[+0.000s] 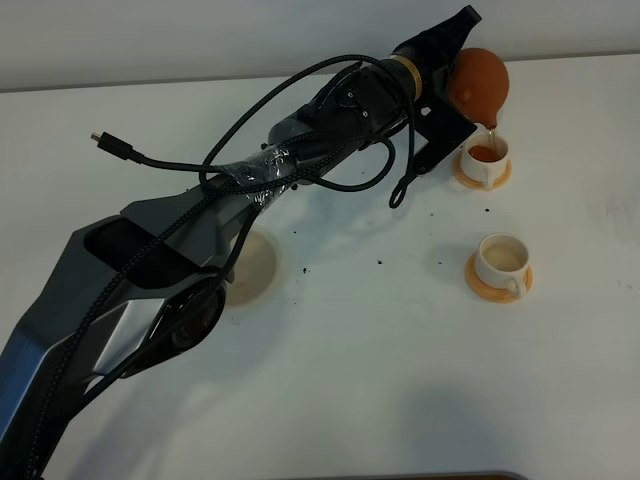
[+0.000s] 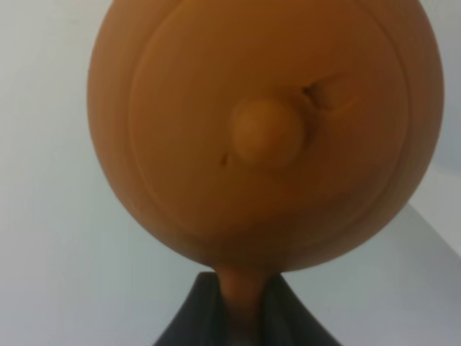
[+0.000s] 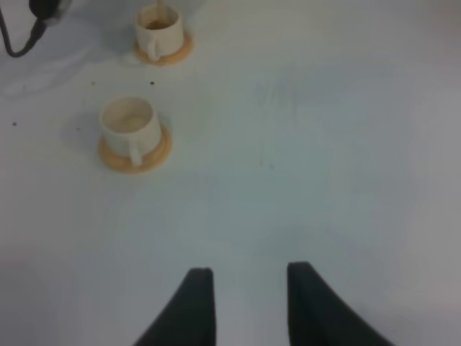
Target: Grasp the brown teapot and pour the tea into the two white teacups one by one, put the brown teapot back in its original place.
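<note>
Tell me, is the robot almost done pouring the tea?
Done: the teapot is off its coaster, gripped by the left hand. In hand: it is tipped, and tea is running into the far cup. Left: the near cup looks pale inside, no dark tea yet, then the teapot goes back on the bare coaster.
</note>
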`<state>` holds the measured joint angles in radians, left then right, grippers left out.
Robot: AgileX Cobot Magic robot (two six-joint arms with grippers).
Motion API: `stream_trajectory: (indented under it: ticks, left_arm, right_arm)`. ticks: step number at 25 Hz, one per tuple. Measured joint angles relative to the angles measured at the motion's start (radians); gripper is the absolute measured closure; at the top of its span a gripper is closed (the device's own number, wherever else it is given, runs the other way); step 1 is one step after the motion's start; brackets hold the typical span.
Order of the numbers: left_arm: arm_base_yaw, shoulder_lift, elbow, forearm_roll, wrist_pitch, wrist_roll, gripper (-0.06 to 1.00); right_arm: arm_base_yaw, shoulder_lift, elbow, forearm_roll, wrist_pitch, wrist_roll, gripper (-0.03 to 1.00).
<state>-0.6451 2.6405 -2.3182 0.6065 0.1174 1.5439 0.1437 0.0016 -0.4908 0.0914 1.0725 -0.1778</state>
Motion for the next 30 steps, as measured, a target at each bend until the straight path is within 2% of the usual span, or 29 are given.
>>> stream_trajectory:
  ticks: [30]
  left_arm:
    - [0.013,0.000,0.000,0.008,-0.012,0.001,0.83]
  right_arm:
    - [0.000,0.000,0.000,0.000,0.000,0.000,0.73]
